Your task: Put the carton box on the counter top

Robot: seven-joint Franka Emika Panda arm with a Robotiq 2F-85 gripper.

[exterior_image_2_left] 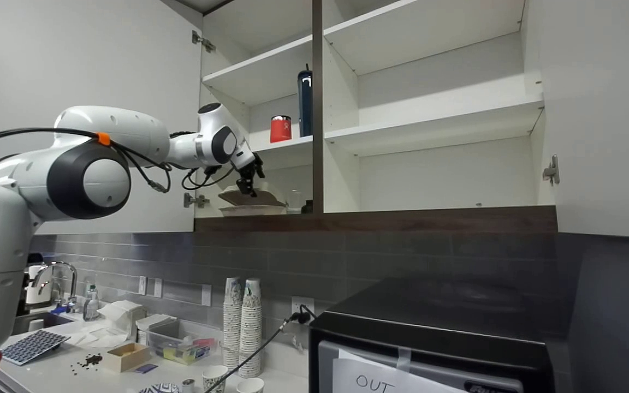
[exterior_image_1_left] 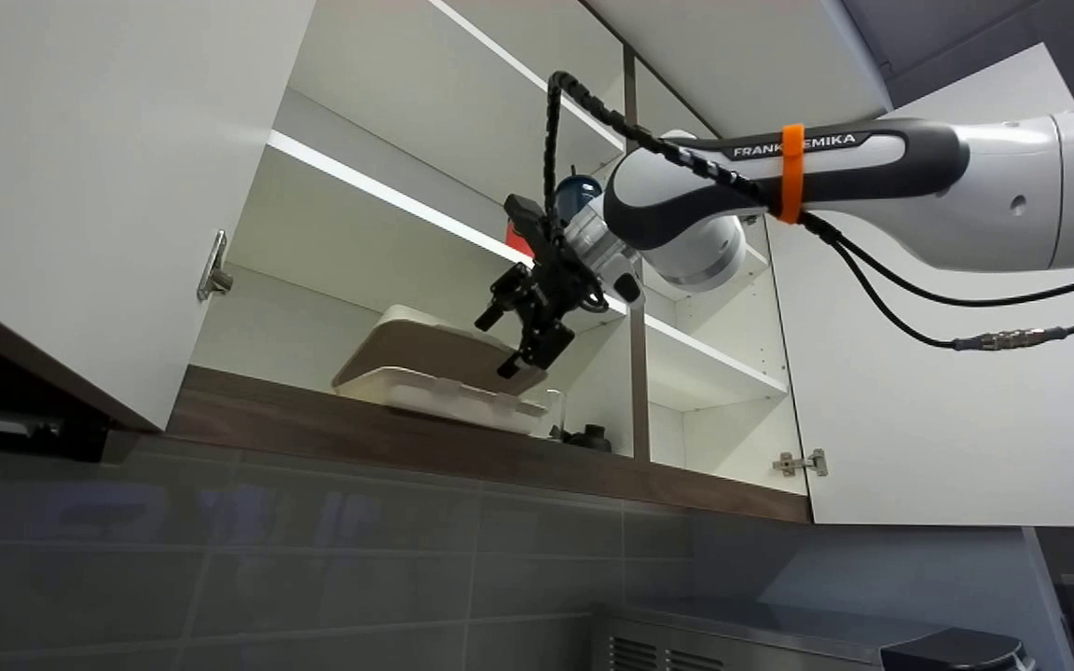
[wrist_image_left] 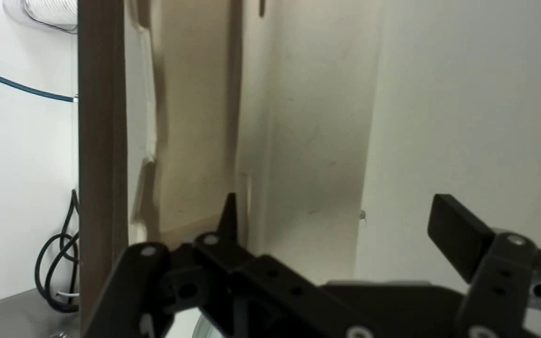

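Currently, box (exterior_image_1_left: 444, 396): in the cupboard (exterior_image_1_left: 388, 436), below and beyond the gripper (exterior_image_1_left: 497, 345).
Gripper: spread wide, nothing held.
Sink (exterior_image_2_left: 59, 318): left, only in an exterior view.

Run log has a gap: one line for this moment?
tool: open, nothing held, lid contact unclear | carton box: in cabinet, lid raised | status: not yet on counter top

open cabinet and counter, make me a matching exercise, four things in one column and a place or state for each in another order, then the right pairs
1. carton box
2. gripper
3. red cup
4. stacked cups

A. on the counter
B. jaws wide apart
C. beside the tall dark bottle
D. lid tilted up

Pairs: 1-D; 2-B; 3-C; 4-A
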